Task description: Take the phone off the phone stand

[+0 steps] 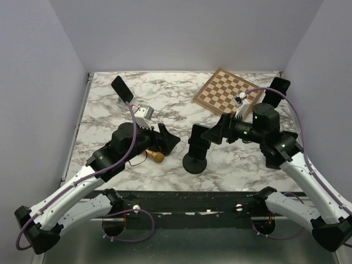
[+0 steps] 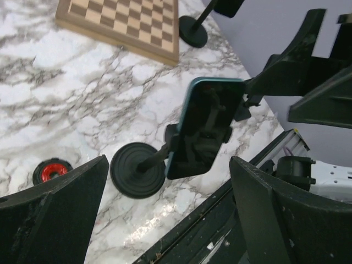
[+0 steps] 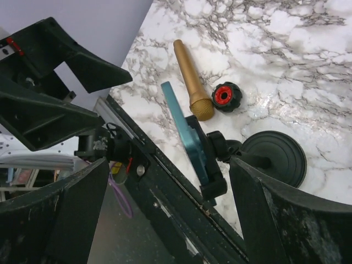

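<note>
**Phone sits in its stand between my two open claws**

The phone [image 1: 196, 137] is in its stand [image 1: 195, 164], near the front middle of the table [image 1: 247, 165]. It leans on a thin neck over a round black foot. From above it is only a dark shape, and most of the neck is hidden under it.

My left claw [image 1: 171, 141] is just to the left of the phone. My right claw [image 1: 214, 132] is just to the right of it. Both are wide open and hold nothing.

From my left wrist, my two black fingers [image 2: 55, 214] stand far apart. The phone is ahead in the gap and touches neither one. The grip that pinches the phone is dark on dark, so I cannot make out just how it holds.

From my right wrist I see only the thin blue-green edge of the phone, so its face is hidden. My fingers [image 3: 286, 214] there are wide apart too, and the picture's edge cuts off their lower parts.

From above, my right claw looks very close to the phone. I cannot tell if it touches.

A gold microphone [image 3: 190, 82] lies beside the stand's foot, with a small red knob [image 3: 227, 96] near its head. From above, my left arm covers part of the microphone. A chess board [image 1: 228, 91] lies at the back right, well apart.
</note>
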Robot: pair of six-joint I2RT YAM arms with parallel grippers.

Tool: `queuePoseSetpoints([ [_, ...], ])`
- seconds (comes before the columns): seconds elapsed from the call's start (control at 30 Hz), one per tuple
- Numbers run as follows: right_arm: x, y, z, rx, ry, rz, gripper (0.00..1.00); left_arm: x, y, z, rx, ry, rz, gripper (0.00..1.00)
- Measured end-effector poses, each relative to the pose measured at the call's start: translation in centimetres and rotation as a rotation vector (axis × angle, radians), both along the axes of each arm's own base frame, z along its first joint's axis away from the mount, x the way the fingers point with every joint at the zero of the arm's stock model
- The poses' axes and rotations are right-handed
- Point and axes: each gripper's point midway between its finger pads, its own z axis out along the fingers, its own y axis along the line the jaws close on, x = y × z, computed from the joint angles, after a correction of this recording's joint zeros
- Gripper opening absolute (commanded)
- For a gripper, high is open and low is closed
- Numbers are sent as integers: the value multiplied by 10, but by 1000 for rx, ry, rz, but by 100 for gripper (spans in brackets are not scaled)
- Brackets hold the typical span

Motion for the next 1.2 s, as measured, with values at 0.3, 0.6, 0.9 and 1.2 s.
queuePoseSetpoints([
  [0.3,1,16,-33,32,21,83,69,-13,-17,-52,-60,122,-154,79],
  [0.6,5,23,-25,68,-30,114,57,-5,-45,-47,-107,56,-260,64],
  [0.9,16,29,-34,60,-40,119,45,6,-57,-65,-70,63,-274,54],
  [1.2,17,32,-39,75,-57,129,37,10,-63,-68,-59,51,-285,42],
])
